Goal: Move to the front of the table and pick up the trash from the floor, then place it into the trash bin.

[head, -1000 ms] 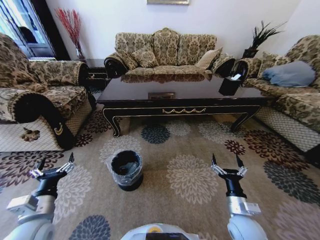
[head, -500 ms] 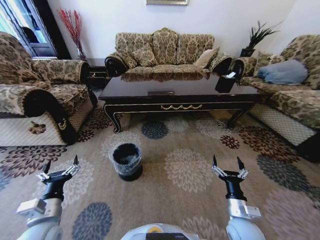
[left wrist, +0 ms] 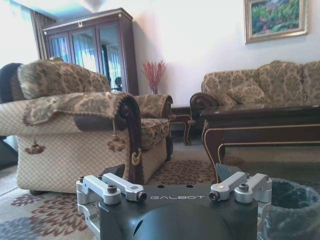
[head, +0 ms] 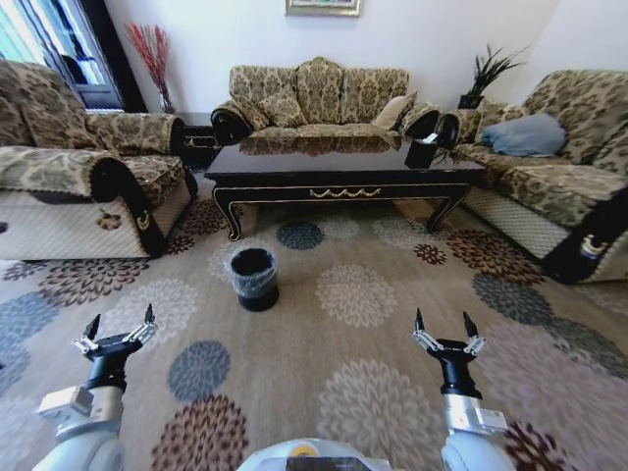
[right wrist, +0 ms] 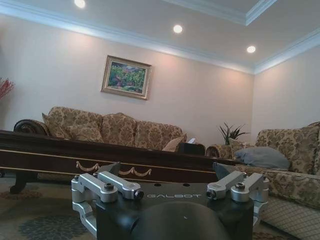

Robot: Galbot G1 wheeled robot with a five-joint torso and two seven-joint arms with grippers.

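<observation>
The dark glossy table (head: pixel 343 179) stands ahead across the flowered carpet floor (head: pixel 363 294). The black trash bin (head: pixel 255 278) with a clear liner sits on the carpet before the table's left end, far ahead of both grippers. My left gripper (head: pixel 121 318) hangs open low on the left with nothing between its fingers. My right gripper (head: pixel 443 318) hangs open low on the right, also holding nothing. The left wrist view has the open left gripper (left wrist: pixel 170 172), the bin (left wrist: pixel 292 205) and the table (left wrist: pixel 260 125). The right wrist view has the open right gripper (right wrist: pixel 166 169) and the table (right wrist: pixel 75 150). The trash is out of view.
A patterned armchair (head: pixel 69 186) stands on the left and a sofa (head: pixel 319 98) behind the table. Another sofa (head: pixel 549 177) with a grey-blue cushion is on the right. A black tissue box (head: pixel 422 152) rests on the table's right end. Wide carpet lies between me and the bin.
The whole head view has shifted: the table, sofas and bin now look smaller and farther off, with more carpet in front. Both arms keep the same open pose.
</observation>
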